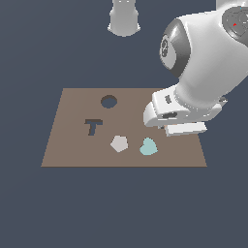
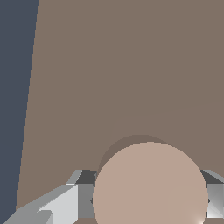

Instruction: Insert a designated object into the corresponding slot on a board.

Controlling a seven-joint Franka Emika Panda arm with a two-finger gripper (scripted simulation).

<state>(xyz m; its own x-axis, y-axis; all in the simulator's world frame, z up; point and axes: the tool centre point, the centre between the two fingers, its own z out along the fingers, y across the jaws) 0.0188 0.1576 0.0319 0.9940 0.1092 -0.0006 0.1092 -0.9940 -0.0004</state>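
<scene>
The pincer (image 2: 144,199) grips the peach-tan disc (image 2: 150,183) between its fingers, low above the board (image 1: 72,145) near its edge on the exterior view's right. The round slot (image 1: 109,101) lies well apart toward that view's left, so the disc must travel that way.

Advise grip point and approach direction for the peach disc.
Take the disc by its rim, one finger on each opposite edge, coming straight down from above. It is held flat just above the board, so only the thin edge offers purchase; being round, any diameter works. The wrist view shows the hand already straddling it.
</scene>
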